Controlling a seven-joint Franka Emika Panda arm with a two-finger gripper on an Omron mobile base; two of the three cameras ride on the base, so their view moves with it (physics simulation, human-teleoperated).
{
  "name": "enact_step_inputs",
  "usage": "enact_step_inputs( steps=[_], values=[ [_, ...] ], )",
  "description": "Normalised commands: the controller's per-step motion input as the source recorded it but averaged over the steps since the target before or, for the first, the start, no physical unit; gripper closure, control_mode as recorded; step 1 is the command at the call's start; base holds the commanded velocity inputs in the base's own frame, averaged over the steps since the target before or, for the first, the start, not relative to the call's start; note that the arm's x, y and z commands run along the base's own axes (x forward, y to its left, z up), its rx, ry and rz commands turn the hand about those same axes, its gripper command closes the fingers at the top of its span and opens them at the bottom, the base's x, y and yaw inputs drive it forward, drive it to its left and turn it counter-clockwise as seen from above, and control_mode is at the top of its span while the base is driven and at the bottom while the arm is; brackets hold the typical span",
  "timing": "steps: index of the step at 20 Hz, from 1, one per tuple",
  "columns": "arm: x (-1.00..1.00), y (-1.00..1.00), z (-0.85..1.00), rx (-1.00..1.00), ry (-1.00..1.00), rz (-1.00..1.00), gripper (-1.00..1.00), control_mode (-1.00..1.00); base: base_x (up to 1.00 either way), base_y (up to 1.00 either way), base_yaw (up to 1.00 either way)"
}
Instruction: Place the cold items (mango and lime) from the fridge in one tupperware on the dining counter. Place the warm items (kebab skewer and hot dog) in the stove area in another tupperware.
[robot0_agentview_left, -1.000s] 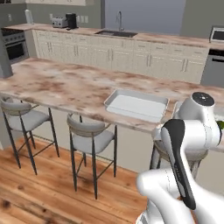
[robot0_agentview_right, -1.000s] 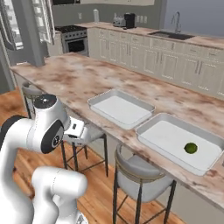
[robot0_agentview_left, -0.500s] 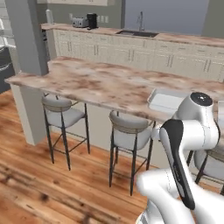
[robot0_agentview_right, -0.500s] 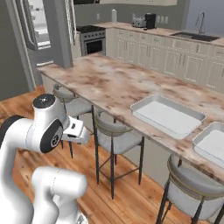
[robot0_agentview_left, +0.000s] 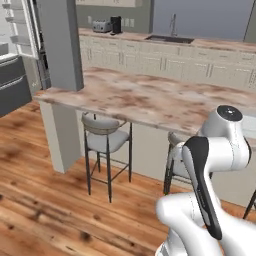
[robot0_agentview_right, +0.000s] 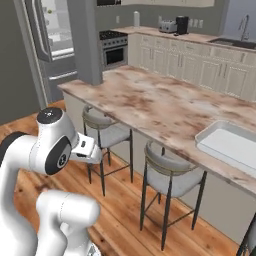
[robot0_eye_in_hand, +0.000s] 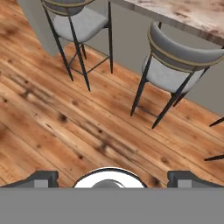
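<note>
My gripper (robot0_eye_in_hand: 112, 177) hangs empty over the wood floor (robot0_eye_in_hand: 65, 127), fingers spread wide, beside the dining counter (robot0_agentview_right: 145, 102). One tupperware (robot0_agentview_right: 231, 146) sits on the counter's near edge; the fridge (robot0_agentview_right: 50, 37) stands beyond the counter's far end.

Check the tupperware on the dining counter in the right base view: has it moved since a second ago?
No. The tupperware still lies along the dining counter's near edge; the whole view shifted because the base drove.
</note>
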Motion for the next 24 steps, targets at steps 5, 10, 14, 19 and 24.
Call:
enact_step_inputs(
  steps=[5, 10, 14, 19, 24],
  values=[
    [0.0, 0.0, 0.0, 0.0, 0.0, 0.0, -1.0, 1.0, 0.63, 0.99, -0.28],
    [0.0, 0.0, 0.0, 0.0, 0.0, 0.0, -1.0, 1.0, 0.6, 1.0, -0.26],
    [0.0, 0.0, 0.0, 0.0, 0.0, 0.0, -1.0, 1.0, 0.46, 1.0, -0.2],
    [0.0, 0.0, 0.0, 0.0, 0.0, 0.0, -1.0, 1.0, 0.39, 1.0, -0.16],
    [0.0, 0.0, 0.0, 0.0, 0.0, 0.0, -1.0, 1.0, 0.37, 1.0, -0.14]
  ],
)
